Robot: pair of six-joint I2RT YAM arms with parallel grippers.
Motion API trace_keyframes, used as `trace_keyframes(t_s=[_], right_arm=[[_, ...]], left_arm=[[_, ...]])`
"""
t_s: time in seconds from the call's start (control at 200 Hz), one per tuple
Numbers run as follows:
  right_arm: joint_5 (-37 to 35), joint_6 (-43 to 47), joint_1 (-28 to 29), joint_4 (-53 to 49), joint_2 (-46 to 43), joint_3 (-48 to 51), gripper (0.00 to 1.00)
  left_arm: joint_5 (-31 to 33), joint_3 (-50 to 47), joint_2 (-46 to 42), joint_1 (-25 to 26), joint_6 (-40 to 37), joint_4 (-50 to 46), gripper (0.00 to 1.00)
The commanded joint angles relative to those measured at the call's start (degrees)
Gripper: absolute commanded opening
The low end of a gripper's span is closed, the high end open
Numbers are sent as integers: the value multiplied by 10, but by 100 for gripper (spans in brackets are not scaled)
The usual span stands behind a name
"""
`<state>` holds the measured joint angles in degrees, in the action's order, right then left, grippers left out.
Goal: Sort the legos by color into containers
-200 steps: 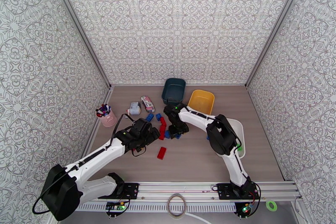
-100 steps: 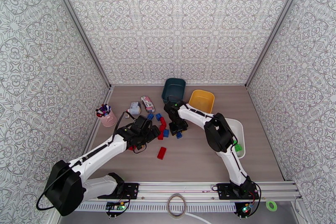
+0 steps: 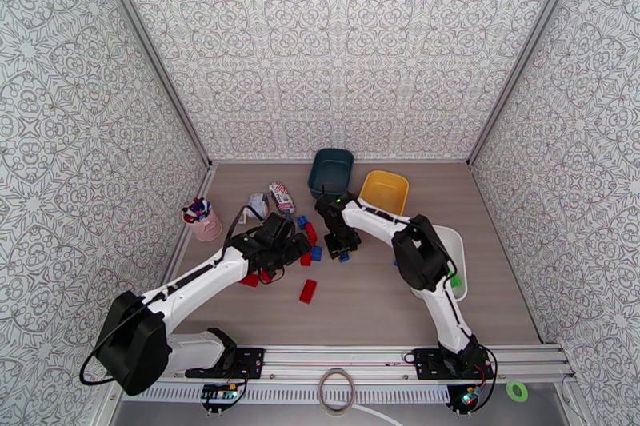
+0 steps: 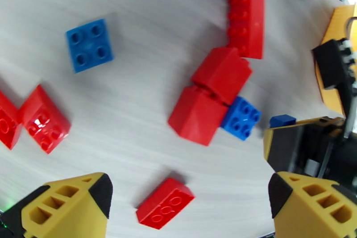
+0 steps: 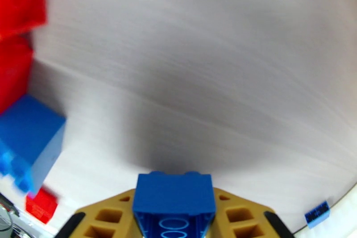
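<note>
Pinching blue lego [image 5: 173, 198], right fingers [image 5: 111, 217]; left fingers [image 4: 67, 203] spread wide.

Bright even light, blurry wrist views

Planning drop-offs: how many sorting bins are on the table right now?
3: a dark teal plastic bin at the back, a yellow plastic bin to its right, and a white plastic tray nearer on the right, partly hidden behind the right arm.
</note>
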<state>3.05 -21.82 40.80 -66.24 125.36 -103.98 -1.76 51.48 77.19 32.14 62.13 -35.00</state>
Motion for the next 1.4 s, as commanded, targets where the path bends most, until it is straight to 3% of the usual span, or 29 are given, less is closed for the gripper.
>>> trace_keyframes(t_s=[0.0, 0.3, 0.62, 0.925, 1.215, 1.39], right_arm=[[17, -20, -36, 2, -58, 1, 35], [64, -45, -154, 2, -106, -28, 34], [78, -74, -253, -23, -39, -137, 38], [56, -56, -267, -64, -5, -207, 59], [67, -52, -254, -42, -65, -134, 60], [81, -63, -209, -4, -108, -54, 60]], left_arm=[[-32, 48, 36, -2, -31, 35, 98], [-99, 235, 181, -7, -100, 52, 98], [-163, 410, 300, 3, -144, 31, 96], [-106, 367, 254, -1, -157, -10, 96], [-48, 278, 189, -2, -153, -34, 94], [-15, 238, 156, -9, -139, -58, 90]])
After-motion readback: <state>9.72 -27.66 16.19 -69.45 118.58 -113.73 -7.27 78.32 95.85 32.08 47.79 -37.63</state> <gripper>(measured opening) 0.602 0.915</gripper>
